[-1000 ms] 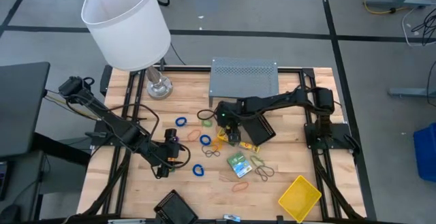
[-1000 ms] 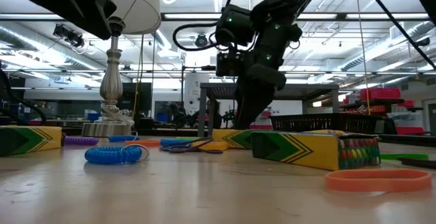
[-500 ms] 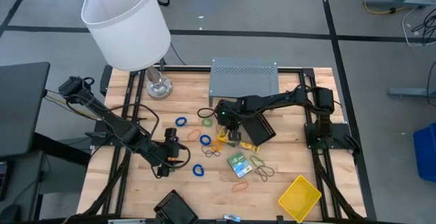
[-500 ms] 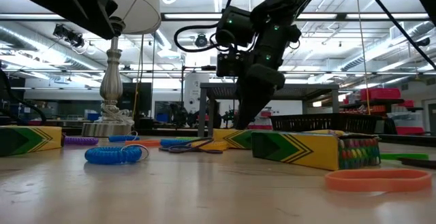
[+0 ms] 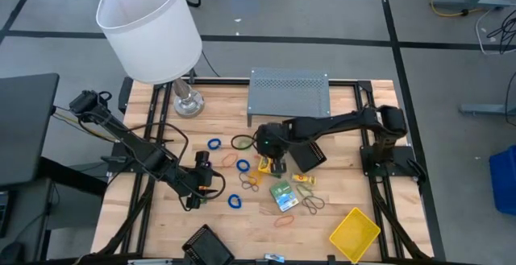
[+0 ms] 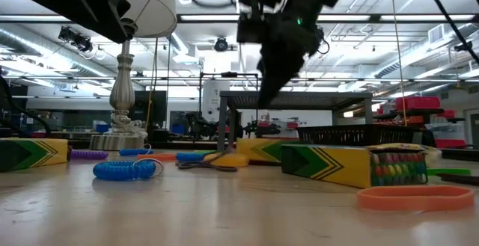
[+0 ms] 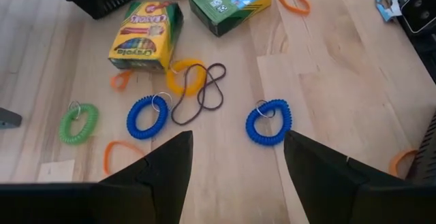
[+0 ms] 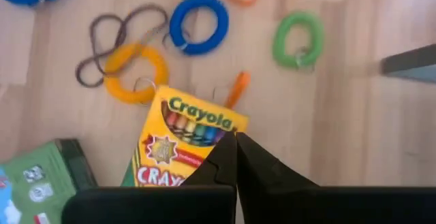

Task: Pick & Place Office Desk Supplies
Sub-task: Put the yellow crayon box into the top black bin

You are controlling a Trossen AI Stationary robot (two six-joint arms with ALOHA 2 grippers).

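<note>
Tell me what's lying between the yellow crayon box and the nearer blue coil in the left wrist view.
A yellow coil overlapped by a thin dark band lies between the yellow crayon box and the blue coil, seen in the left wrist view.

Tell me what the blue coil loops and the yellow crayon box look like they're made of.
Blue coil loops: likely glossy plastic, with tight spiral ridges and a small metal ring attached. Yellow crayon box: probably printed cardboard, with flat folded faces and sharp edges.

The right gripper's (image 8: 236, 157) fingers are covering the lower part of the yellow crayon box (image 8: 184, 142); the green box (image 8: 41, 176) is running off the picture's edge.
</note>
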